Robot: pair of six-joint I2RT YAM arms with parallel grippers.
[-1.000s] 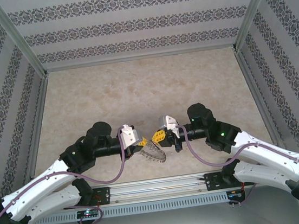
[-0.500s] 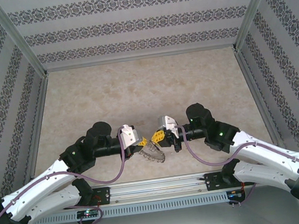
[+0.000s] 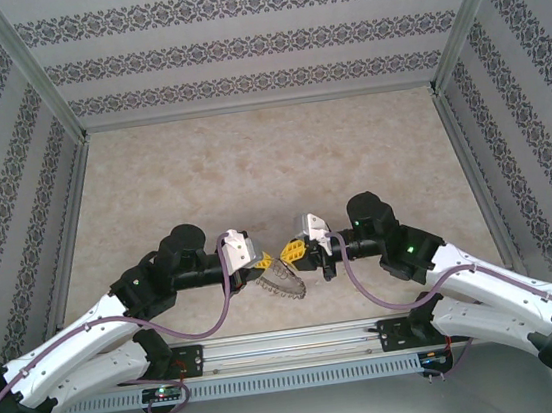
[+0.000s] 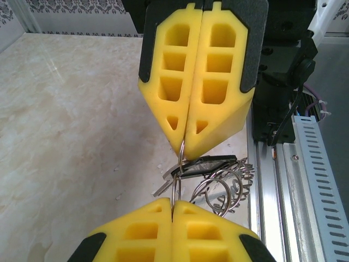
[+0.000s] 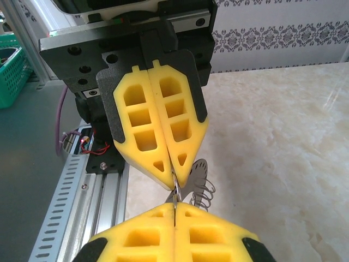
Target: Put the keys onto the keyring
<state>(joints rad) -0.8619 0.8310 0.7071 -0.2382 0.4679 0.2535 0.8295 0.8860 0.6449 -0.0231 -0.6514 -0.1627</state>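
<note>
Grey keyring [image 3: 283, 281] stays pinched between yellow fingers [image 4: 163, 82]

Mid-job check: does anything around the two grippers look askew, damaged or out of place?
Nothing looks damaged. The flat grey metal ring fringed with wire loops sits tilted beside the shut left fingers and right fingers, which pinch one thin wire between them; the short silver dark-headed key hangs there too.
</note>
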